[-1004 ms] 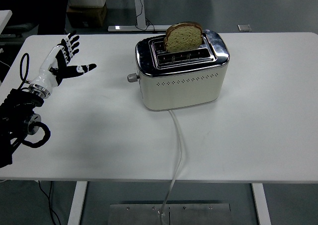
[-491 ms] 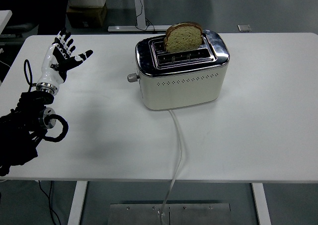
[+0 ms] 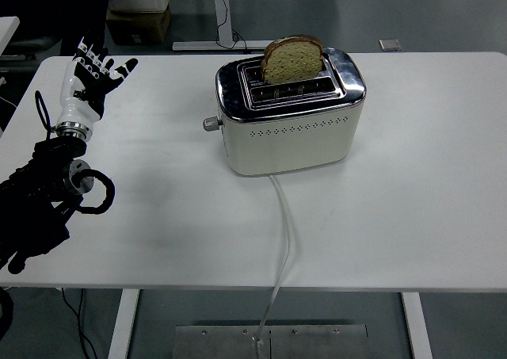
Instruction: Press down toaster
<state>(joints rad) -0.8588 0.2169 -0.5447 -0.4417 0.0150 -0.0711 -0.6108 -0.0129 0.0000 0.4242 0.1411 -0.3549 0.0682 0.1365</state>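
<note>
the toaster [image 3: 290, 113] stands on the white table [image 3: 412, 208] toward the far edge, roughly midway between the left and right edges. it is cream-coloured with a shiny metal top, turned a little so that its long side with a row of small holes faces the near edge. a slice of bread [image 3: 292, 59] stands upright in the far slot, most of it showing above the metal top; the near slot looks empty. the lever knob [image 3: 210, 124] juts out from the toaster's left end, sitting high on that end. a pale cord [image 3: 283, 240] leaves the bottom of the toaster's near side, runs across the surface toward the near edge and drops over it.

the left hand [image 3: 89, 75] is over the far left corner of the table, well apart from the toaster. its palm faces down and to the right, its fingers [image 3: 92, 56] spread and pointing toward the far edge, the thumb held out to the right; it grips nothing. the black left arm [image 3: 40, 204] comes in from the picture's left edge with looped cables at the wrist, lying over the table's left edge. nothing touches the lever knob.
</note>
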